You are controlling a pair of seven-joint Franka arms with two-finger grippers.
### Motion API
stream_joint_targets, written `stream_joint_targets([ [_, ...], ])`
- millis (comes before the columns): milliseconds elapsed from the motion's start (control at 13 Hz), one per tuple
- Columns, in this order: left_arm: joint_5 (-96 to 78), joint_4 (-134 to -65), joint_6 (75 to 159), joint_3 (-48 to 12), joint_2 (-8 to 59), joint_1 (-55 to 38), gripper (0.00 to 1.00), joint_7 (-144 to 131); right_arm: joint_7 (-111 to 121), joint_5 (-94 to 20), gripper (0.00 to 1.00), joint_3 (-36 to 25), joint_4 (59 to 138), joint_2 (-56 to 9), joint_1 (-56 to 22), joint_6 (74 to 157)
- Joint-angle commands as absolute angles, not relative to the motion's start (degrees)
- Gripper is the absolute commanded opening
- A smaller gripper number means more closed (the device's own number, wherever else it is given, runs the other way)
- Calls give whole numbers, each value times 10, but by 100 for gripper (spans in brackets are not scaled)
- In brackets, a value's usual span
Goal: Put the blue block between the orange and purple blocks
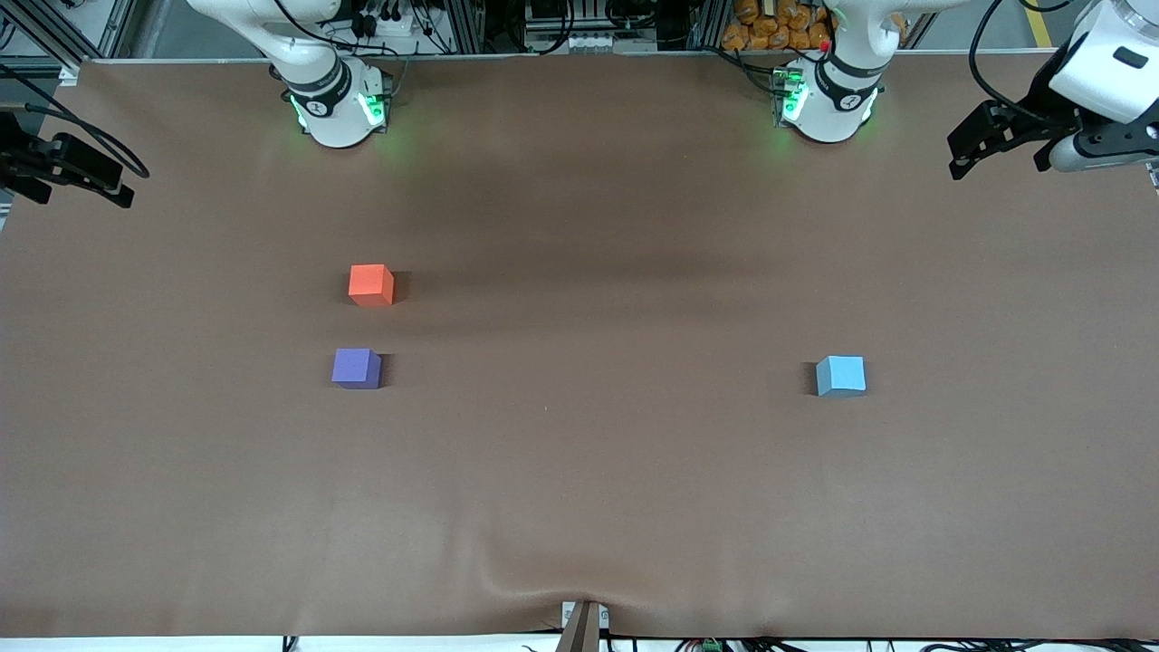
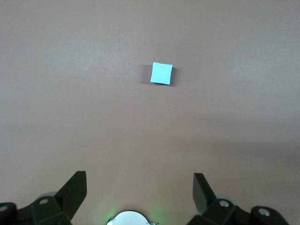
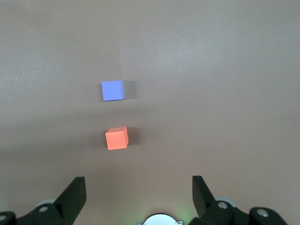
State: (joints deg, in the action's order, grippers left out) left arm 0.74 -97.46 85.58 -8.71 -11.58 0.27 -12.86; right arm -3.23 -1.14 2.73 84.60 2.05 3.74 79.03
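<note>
The blue block (image 1: 840, 376) sits alone on the brown table toward the left arm's end; the left wrist view shows the blue block (image 2: 161, 73) well ahead of the open left gripper (image 2: 139, 187). Toward the right arm's end stands the orange block (image 1: 371, 284), and the purple block (image 1: 356, 369) lies nearer to the front camera, a gap of about one block between them. Purple block (image 3: 113, 90) and orange block (image 3: 116, 138) both show in the right wrist view ahead of the open right gripper (image 3: 139, 187). Left gripper (image 1: 962, 156) and right gripper (image 1: 81, 172) hang high over the table's two ends, holding nothing.
A brown cover spans the table (image 1: 579, 507), with a small wrinkle (image 1: 579, 593) at the edge nearest the front camera. The two arm bases (image 1: 340, 104) (image 1: 826, 100) stand along the edge farthest from that camera.
</note>
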Motion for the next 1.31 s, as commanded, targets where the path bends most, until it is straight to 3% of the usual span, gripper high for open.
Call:
stream_joint_targets([
  [0, 9, -962, 840, -84, -116, 7, 100, -123, -26, -18, 100, 30, 840, 19, 43, 783],
  [1231, 4, -957, 836, -91, -101, 9, 100, -120, -27, -18, 100, 30, 841, 19, 46, 780],
])
